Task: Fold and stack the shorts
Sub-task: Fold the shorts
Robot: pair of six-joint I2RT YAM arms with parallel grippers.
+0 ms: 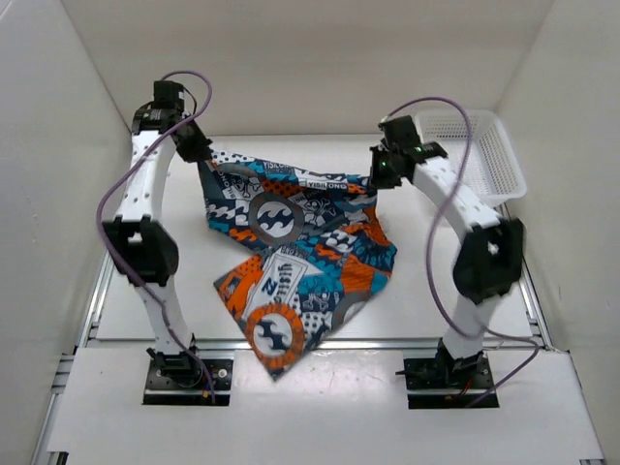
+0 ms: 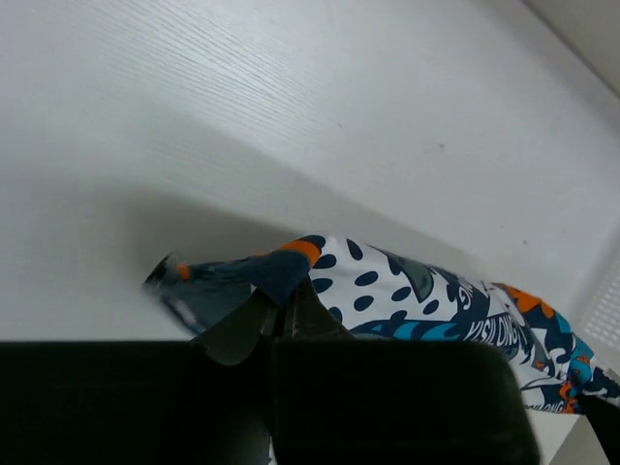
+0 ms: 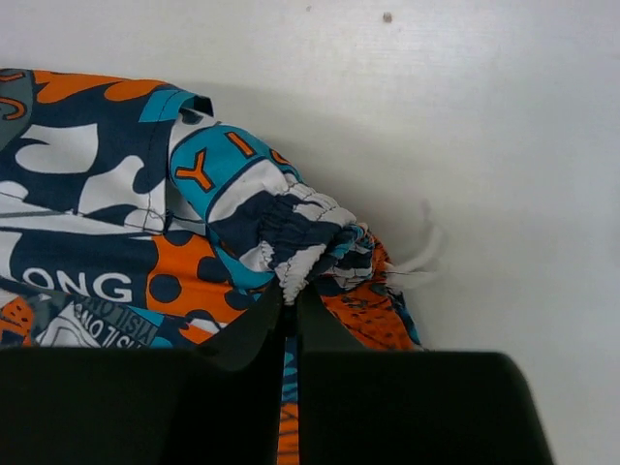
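Table (image 1: 126,291): bare strip on the left and at the far edge; white basket (image 1: 484,160) in the far right corner. Both arms are raised, elbows bent. Left gripper (image 1: 199,153) clamps a leg-hem corner, right gripper (image 1: 380,176) a waistband corner. Shorts (image 1: 291,252) — side edge held across the back, one leg trailing toward the near edge.

The left arm (image 1: 145,189) and the right arm (image 1: 453,199) are built the same: white links joined by bulky black housings. A thin purple cable (image 1: 101,213) loops beside each one. Each arm stands on a black base plate (image 1: 189,380). In the wrist views, the left gripper (image 2: 288,295) and the right gripper (image 3: 289,295) have dark, tapering fingers (image 3: 247,334) on a black block.
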